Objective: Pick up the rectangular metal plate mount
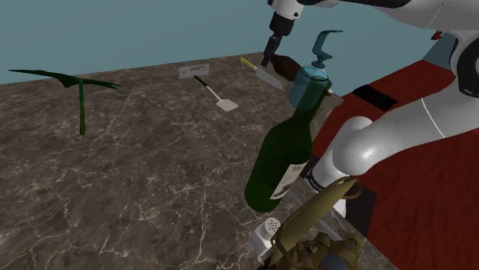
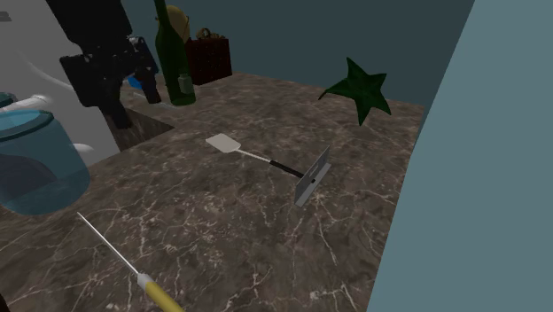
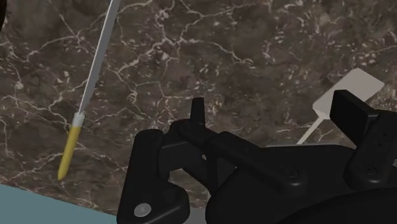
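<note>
Open tool (image 3: 274, 102) hangs empty above the table (image 2: 221, 230), well apart from the mount (image 2: 315, 175); spatula (image 2: 226, 144) lies just beside it.

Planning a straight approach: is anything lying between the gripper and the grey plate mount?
Only the spatula lies flat on the counter between gripper and plate mount, its handle end by the mount; nothing upright.

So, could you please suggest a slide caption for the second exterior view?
Open end effector above the marbled counter, well away from the grey plate mount beside the spatula.
</note>
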Motion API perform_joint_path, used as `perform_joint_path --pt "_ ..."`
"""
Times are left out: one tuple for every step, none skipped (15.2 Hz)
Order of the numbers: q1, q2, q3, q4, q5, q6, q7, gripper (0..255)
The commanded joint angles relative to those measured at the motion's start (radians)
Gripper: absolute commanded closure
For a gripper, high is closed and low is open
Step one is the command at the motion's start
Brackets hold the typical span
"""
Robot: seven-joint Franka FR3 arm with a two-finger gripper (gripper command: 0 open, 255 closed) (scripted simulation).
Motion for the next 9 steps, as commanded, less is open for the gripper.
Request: perform_joint_path --pt "0.022 0.080 -0.033 0.042 0.004 0.032 -0.094 0" --pt "0.032 0.120 -0.047 0.067 0.010 0.044 -0.138 0" --pt "0.043 0.161 -0.061 0.093 0.017 0.054 -0.183 0" --pt "0.052 0.203 -0.074 0.121 0.025 0.063 -0.227 0" --pt "0.060 0.245 -0.085 0.150 0.035 0.071 -0.272 0" --pt "0.069 0.287 -0.095 0.181 0.046 0.078 -0.316 0" --pt "0.076 0.329 -0.104 0.213 0.058 0.082 -0.360 0" --pt "0.082 0.372 -0.112 0.246 0.071 0.086 -0.404 0" --pt "0.087 0.415 -0.118 0.280 0.085 0.087 -0.447 0"
